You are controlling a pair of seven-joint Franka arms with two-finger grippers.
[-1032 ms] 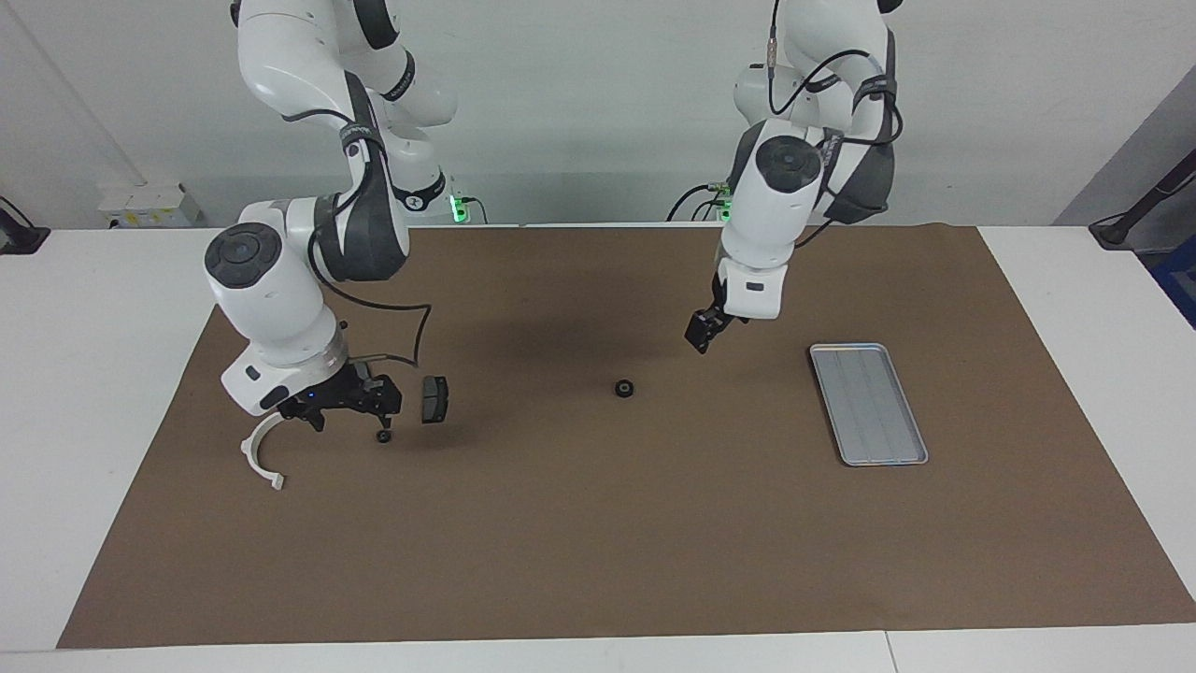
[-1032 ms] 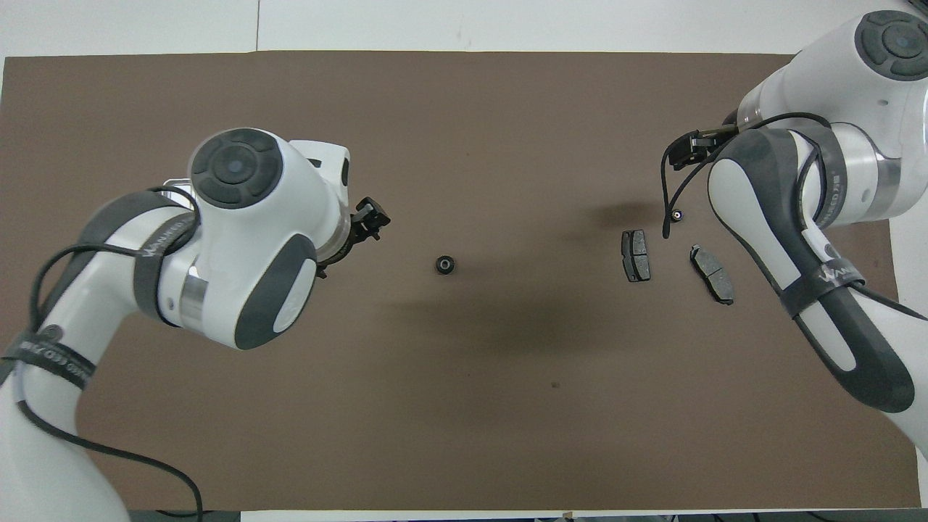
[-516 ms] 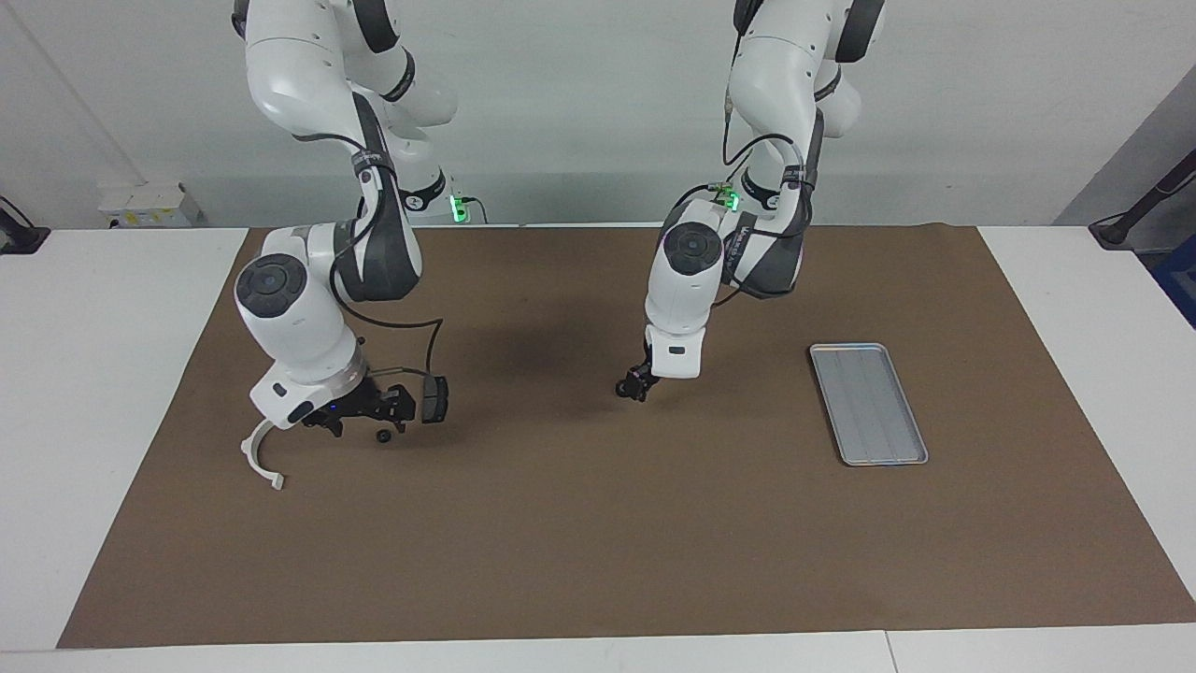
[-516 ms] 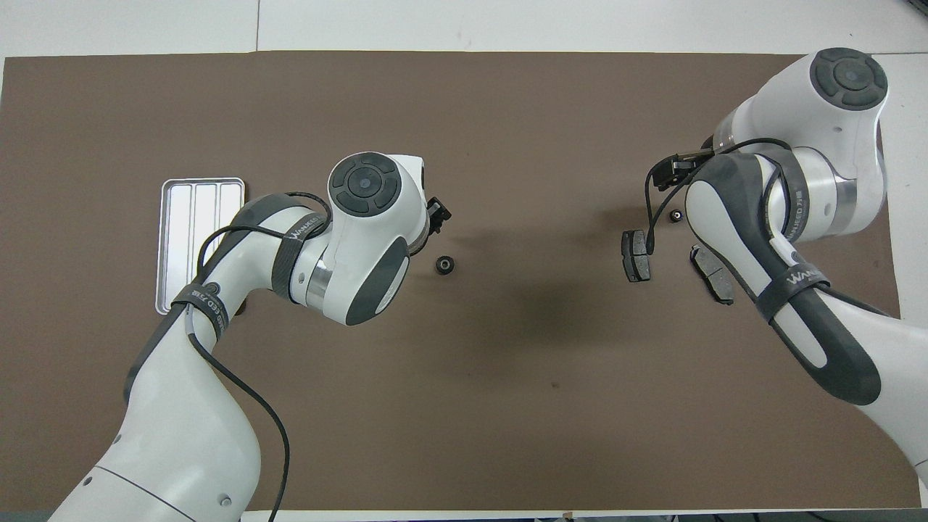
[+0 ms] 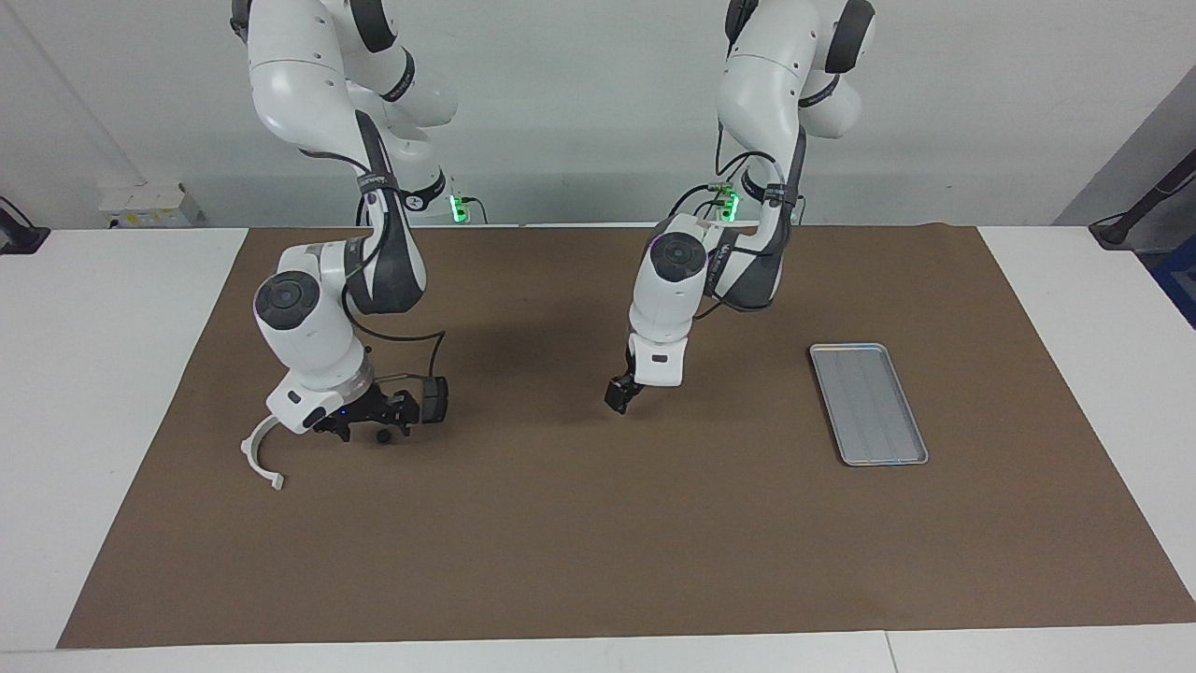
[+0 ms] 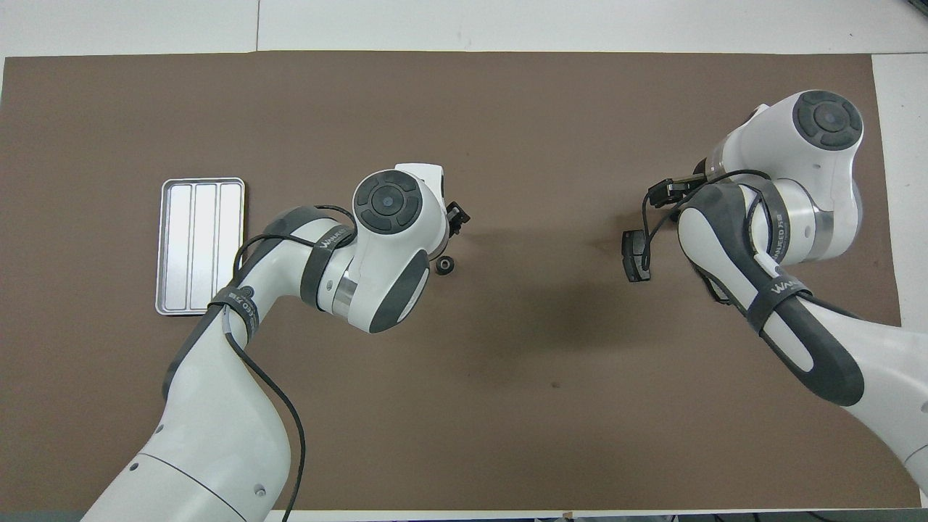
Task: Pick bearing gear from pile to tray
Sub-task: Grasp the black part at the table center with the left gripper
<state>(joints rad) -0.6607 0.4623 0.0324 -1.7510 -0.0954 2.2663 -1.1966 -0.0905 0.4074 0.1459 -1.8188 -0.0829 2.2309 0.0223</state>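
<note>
**Left gripper low beside the bearing gear, right gripper low in the pile**

My left gripper (image 5: 619, 396) hangs low near the middle of the brown mat (image 5: 598, 523) on the desk (image 5: 112, 374), its fingers apart and holding nothing. From overhead, the bearing gear (image 6: 444, 265) lies on the mat just beside my left wrist, a little nearer to me than the gripper's tip; in the facing view my gripper hides it. It is a small black ring lying flat with its hole facing up, so it has no long axis to speak of.

My right gripper (image 5: 374, 411) is low among the pile at the right arm's end of the mat, fingers apart and clamped on nothing I can see. A tiny black round piece (image 5: 382, 436) sits just below it, and a dark grey plate (image 5: 433, 399) stands on edge close to its tip.

Count: one bearing gear, one tray, one white half-ring bracket (image 5: 260, 455), one tiny round piece and one dark plate in clear sight; my right arm covers part of the pile.

The tray (image 5: 868, 403) lies empty toward the left arm's end, well apart from the gear, its long axis running away from me.
</note>
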